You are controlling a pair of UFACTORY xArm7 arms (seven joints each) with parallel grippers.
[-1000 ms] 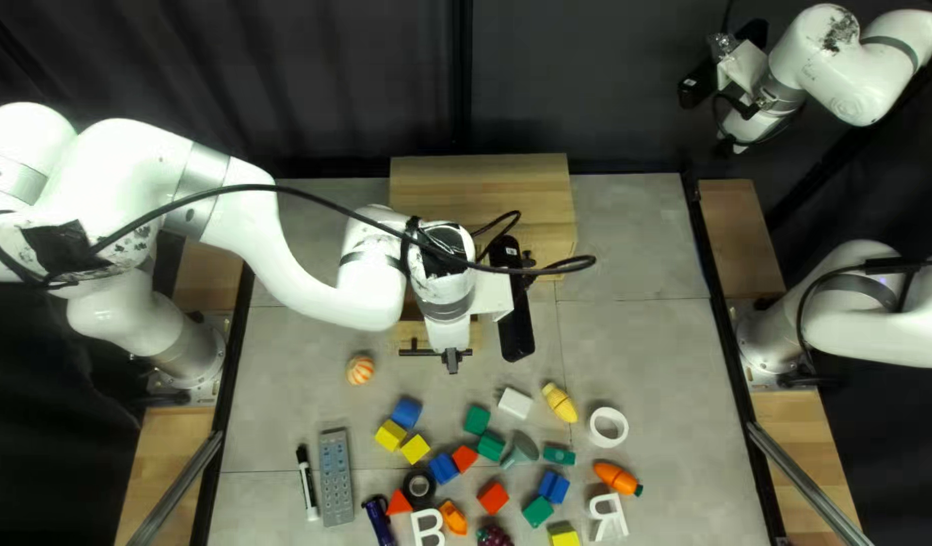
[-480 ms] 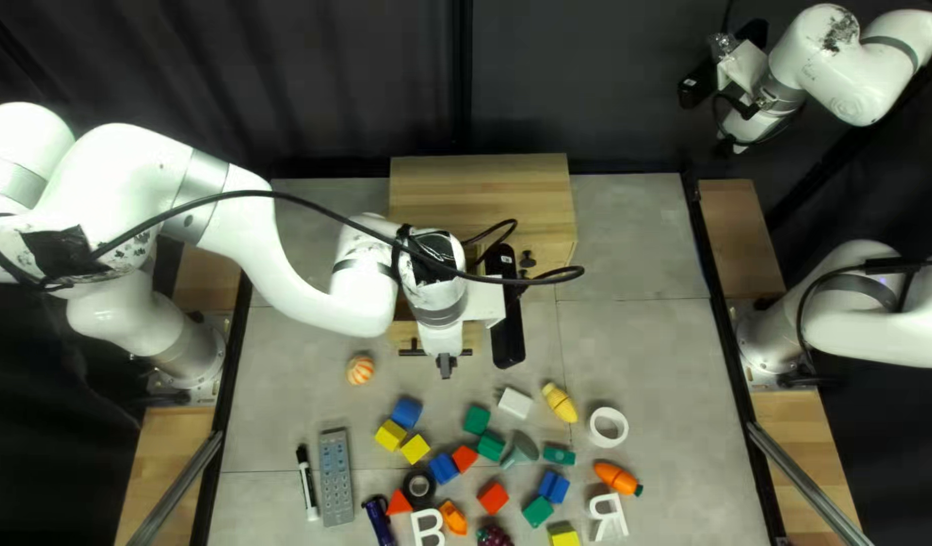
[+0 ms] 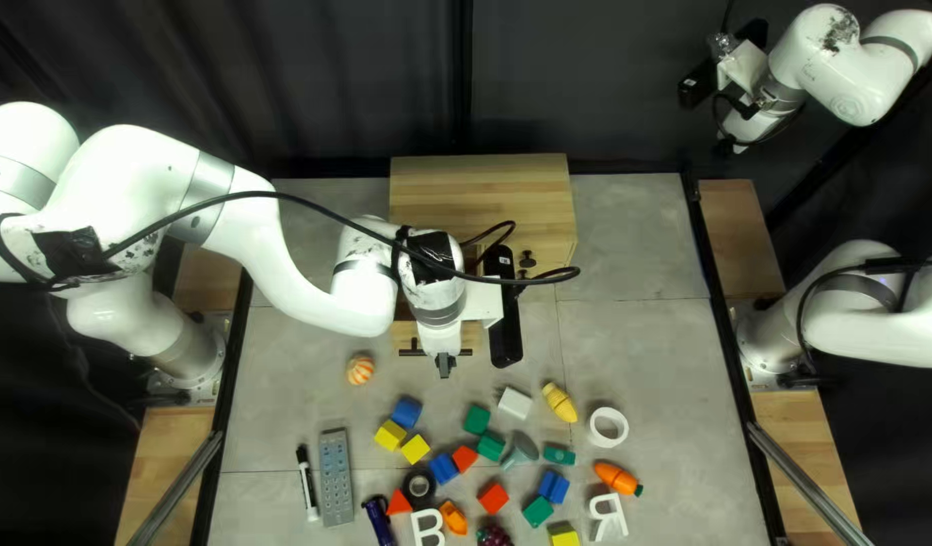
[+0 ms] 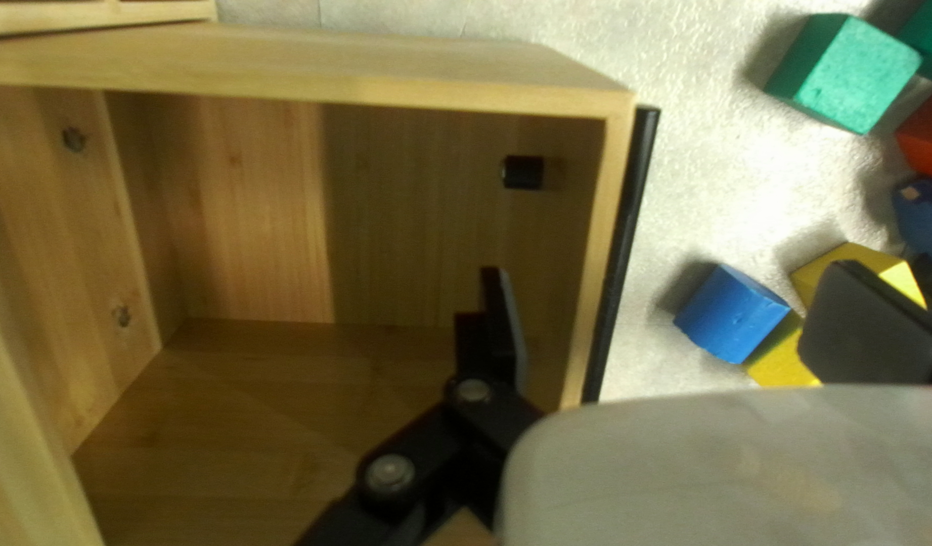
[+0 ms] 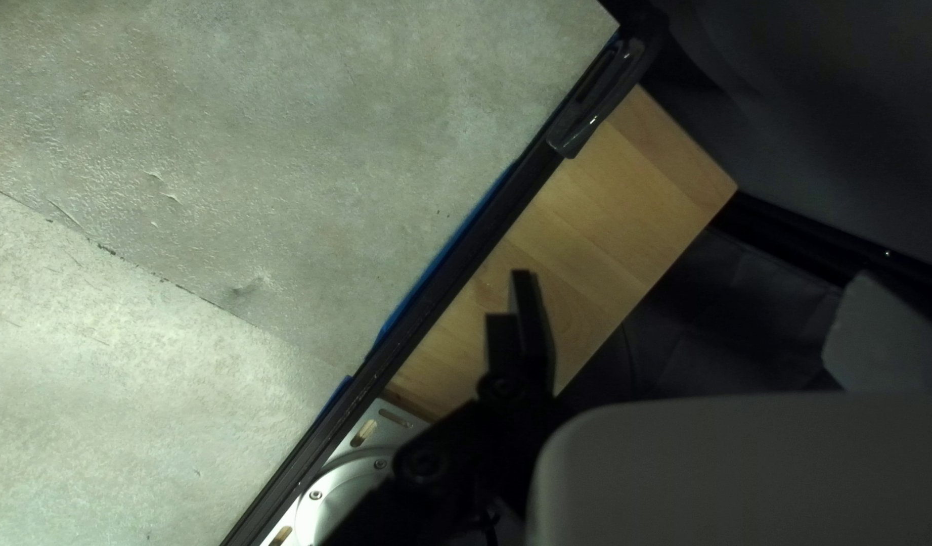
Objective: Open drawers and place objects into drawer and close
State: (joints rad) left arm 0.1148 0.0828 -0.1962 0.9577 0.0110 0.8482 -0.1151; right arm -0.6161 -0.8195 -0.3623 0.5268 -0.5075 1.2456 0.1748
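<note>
Well, the left gripper (image 3: 445, 366) hides the near-left corner of the drawer (image 4: 597, 202); its 2 fingers are spread, the right gripper (image 3: 726, 148) likewise.

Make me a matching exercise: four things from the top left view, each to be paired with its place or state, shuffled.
1. orange-and-white striped ball
2. grey rectangular remote control
3. pale wooden drawer
4. yellow toy corn cob

A. pulled open
B. beside black-and-white marker
C. between white block and white ring
D. just left of the drawer

1-D; 2-B; 3-A; 4-C
</note>
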